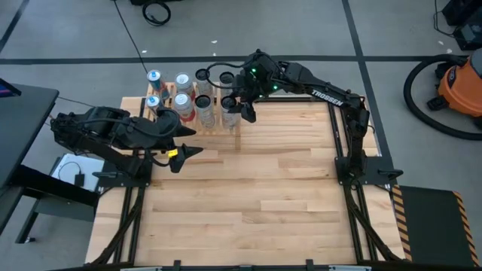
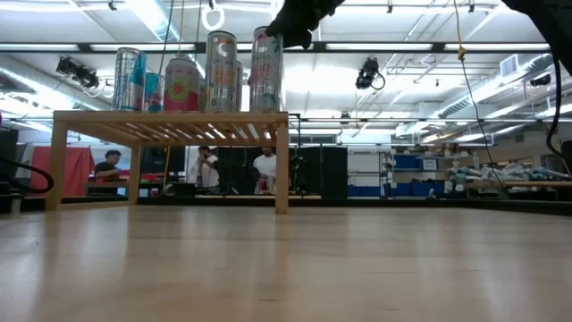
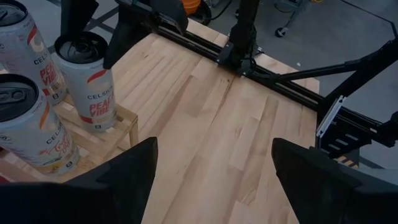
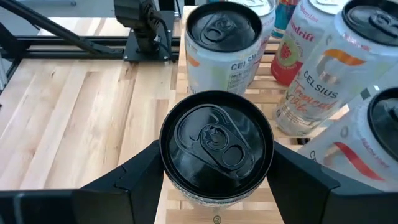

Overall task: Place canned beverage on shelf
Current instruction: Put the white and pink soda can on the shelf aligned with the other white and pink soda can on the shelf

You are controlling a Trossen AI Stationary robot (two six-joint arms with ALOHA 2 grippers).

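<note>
The light-wood slatted shelf [image 2: 170, 118] stands at the table's far left [image 1: 205, 129] with several cans on it. My right gripper [image 1: 239, 111] is above its right end, shut on a black-topped can [image 4: 217, 149]. That can stands upright on the slats by its bottom [image 2: 266, 67] and also shows in the left wrist view [image 3: 87, 81]. My left gripper [image 1: 183, 144] is open and empty, just on the near side of the shelf, above bare table [image 3: 214, 155]. My right gripper has the can's side wall just under the top rim [image 4: 163, 163] between its two fingers, one on each side. The fingers come from above, pointing down, and reach only the can's top part [image 2: 277, 36]. The can stands upright, its bottom on the shelf's slats.
Other cans stand close beside and behind the held one [image 4: 224, 43] [image 4: 311, 87] [image 2: 183, 85]. Bare wood table lies on the near side and to the right [image 1: 271, 196]. People show far behind the shelf [image 2: 264, 170]. An orange vacuum [image 1: 463, 86] stands off the table.
</note>
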